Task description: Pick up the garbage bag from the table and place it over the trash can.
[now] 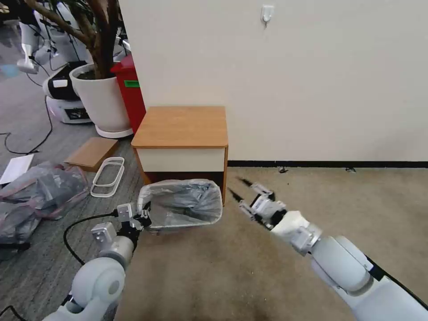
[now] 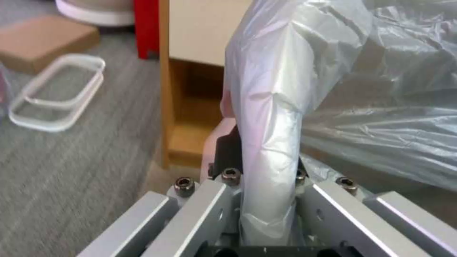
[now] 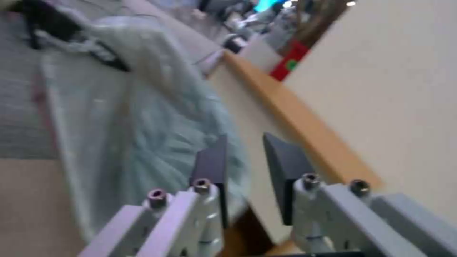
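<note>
Table [image 1: 180,127] against the wall, planter [image 1: 101,96] and red bin [image 1: 131,91] beside it, bag heap [image 1: 38,191] left, can [image 1: 154,225] before the table, seemingly lined by the bag [image 1: 185,203], left gripper [image 1: 141,215] clamped on its rim fold, right gripper [image 1: 237,189] parted just beside, empty.

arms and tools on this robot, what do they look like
Both arms have rounded, glossy white shells with grey joint sections. The left tool has a silver metal body with black parts, and a black cable loops beside that arm. The right tool has slim, dark pointed fingers on silver brackets fixed with hex-head screws.
</note>
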`<state>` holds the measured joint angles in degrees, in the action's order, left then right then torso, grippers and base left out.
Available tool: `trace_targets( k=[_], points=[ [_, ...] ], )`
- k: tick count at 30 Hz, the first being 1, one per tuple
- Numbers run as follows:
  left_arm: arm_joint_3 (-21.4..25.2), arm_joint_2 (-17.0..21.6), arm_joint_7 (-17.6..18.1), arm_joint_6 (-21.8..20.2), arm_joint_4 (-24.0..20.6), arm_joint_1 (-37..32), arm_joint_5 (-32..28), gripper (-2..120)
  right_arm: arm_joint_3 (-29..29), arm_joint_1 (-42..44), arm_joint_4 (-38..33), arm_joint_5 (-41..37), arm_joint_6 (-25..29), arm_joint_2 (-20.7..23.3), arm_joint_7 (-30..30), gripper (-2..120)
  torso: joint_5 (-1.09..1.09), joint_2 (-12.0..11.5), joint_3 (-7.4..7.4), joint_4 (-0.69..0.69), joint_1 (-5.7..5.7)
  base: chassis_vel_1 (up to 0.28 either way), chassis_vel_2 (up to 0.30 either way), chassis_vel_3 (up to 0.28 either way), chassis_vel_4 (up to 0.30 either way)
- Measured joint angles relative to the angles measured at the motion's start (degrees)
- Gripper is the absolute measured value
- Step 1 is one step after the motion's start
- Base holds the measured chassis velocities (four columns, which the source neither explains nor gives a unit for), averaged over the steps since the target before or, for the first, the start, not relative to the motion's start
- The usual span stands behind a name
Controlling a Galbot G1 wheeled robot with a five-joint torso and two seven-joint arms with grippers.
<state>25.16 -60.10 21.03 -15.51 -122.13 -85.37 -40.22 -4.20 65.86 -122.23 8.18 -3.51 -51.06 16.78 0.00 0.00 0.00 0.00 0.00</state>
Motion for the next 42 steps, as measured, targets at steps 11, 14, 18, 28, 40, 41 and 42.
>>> trace_targets(
  k=[11, 14, 18, 28, 40, 41, 42],
  points=[
    [-1.60, -1.04, 1.18, 0.84, 1.03, 0.16, 11.59, 2, 14.09, -11.39, 6.00, -0.40, -8.20, -5.06, 3.36, 0, -0.01, 0.00, 0.00, 0.00, 0.00, 0.000, 0.000, 0.000, 0.000],
    [-2.66, -1.61, 1.42, 0.86, 1.71, 0.18, 14.37, 2, 17.19, -16.01, 9.24, -0.02, -12.88, -7.12, 5.41, 0, -0.02, 0.00, 0.00, 0.00, 0.00, 0.000, 0.000, 0.000, 0.000],
    [-3.62, -2.20, 1.62, 0.85, 2.46, 0.66, 16.77, 2, 19.97, -19.83, 12.54, 1.27, -16.98, -9.32, 6.87, 0, 0.00, 0.00, 0.00, 0.00, 0.00, 0.000, 0.000, 0.000, 0.000],
    [-4.95, -3.30, 1.54, 0.89, 3.07, 0.91, 18.59, 2, 24.02, -23.48, 16.38, 4.34, -24.28, -12.12, 8.14, 0, 0.00, 0.00, 0.00, 0.00, 0.00, 0.000, 0.000, 0.000, 0.000],
    [-7.30, -5.10, 1.22, 1.11, 3.14, 0.39, 20.58, 2, 26.60, -25.95, 20.59, 6.51, -29.92, -14.86, 9.01, 0, 0.00, 0.00, 0.00, -0.01, 0.00, 0.000, 0.000, 0.000, 0.000],
    [-7.30, -5.10, 1.22, 1.11, 3.14, 0.39, 20.58, 2, 26.60, -25.95, 20.59, 6.51, -29.92, -14.86, 9.01, 0, 0.00, 0.00, 0.00, -0.01, 0.00, 0.000, 0.000, 0.000, 0.000],
    [-7.44, -5.18, 1.20, 1.14, 3.11, 0.26, 20.68, 2, 26.85, -26.10, 21.23, 6.61, -30.21, -15.01, 9.01, 0, 0.00, 0.00, 0.00, -0.01, 0.00, 0.000, 0.000, 0.000, 0.000]
  ],
)
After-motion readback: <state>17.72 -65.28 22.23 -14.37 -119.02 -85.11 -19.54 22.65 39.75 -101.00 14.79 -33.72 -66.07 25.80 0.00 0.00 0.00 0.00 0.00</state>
